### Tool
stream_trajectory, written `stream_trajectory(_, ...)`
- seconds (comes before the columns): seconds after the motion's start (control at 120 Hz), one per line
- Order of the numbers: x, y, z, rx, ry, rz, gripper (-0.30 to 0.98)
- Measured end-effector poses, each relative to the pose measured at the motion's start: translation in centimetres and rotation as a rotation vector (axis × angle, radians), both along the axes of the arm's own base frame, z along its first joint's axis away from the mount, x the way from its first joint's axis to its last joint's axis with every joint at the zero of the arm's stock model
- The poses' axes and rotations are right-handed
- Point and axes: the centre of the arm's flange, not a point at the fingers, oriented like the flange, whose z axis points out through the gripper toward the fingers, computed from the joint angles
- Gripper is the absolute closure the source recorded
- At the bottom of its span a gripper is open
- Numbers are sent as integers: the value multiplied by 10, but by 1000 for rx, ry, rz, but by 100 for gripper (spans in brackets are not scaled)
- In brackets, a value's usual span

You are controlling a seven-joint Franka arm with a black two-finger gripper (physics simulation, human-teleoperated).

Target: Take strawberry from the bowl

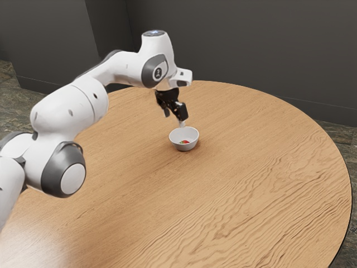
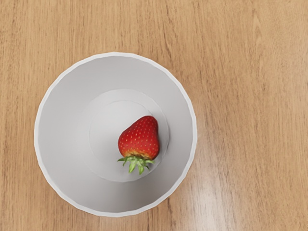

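From where I sit, the exterior view gives me the white Franka arm [image 1: 70,109] reaching in from the left, with its black two-finger gripper [image 1: 174,119] pointing down over the white bowl [image 1: 189,147]. I read the two fingers as standing apart, with nothing between them. The tips are close to the rim; whether either touches it, I can't tell.

From that side, the strawberry [image 2: 139,139] is a speck of red low in the bowl. My wrist view looks straight down and gives me the detail: it lies on its side on the bowl's floor, off-centre, pale seeds dotting the red skin and green leaves [image 2: 137,162] at its broad end. That view also brings out the bowl's faceted rim and the faint rings in its bottom.

The bowl stands upright on a round wooden table [image 1: 268,167], light brown, its grain running in fine streaks and, toward the exterior view's lower right, in wavy lines. A pale sheen lies at the lower left. Behind it I have dark grey walls [image 1: 251,44] with a projecting corner, and a mottled, stone-like floor [image 1: 14,95].
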Motion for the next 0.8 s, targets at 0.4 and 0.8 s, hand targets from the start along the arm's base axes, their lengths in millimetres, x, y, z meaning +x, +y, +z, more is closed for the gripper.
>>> stream_trajectory(0.4, 14, 3, -41, -14, -28, -44, 2)
stream_trajectory(0.8, 17, 13, -63, -39, -20, -12, 17)
